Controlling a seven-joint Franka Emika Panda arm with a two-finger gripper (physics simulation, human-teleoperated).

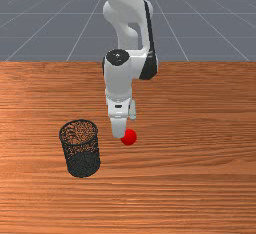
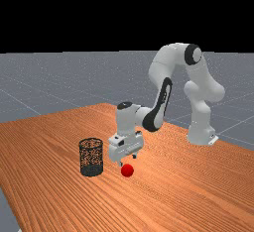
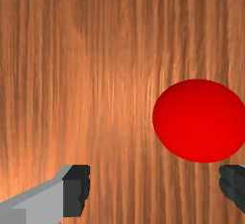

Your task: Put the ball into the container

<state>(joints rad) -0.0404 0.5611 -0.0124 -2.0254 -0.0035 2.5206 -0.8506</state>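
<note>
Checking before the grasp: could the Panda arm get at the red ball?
Likely yes, after a small shift: the open gripper hovers near the ball, and the mesh container stands aside.

The table (image 1: 200,178) is orange-brown wood with darker streaks of grain, which run from side to side in the front view and slantwise in the far view. Its back edge lies straight across the front view; the far view shows a corner of it. In the wrist view a paler sheen lies on the wood. Beyond the table spreads a grey floor (image 1: 210,35), crossed by thin pale lines (image 1: 210,13). Above the floor, the far view has a plain black backdrop (image 2: 74,13)
</note>
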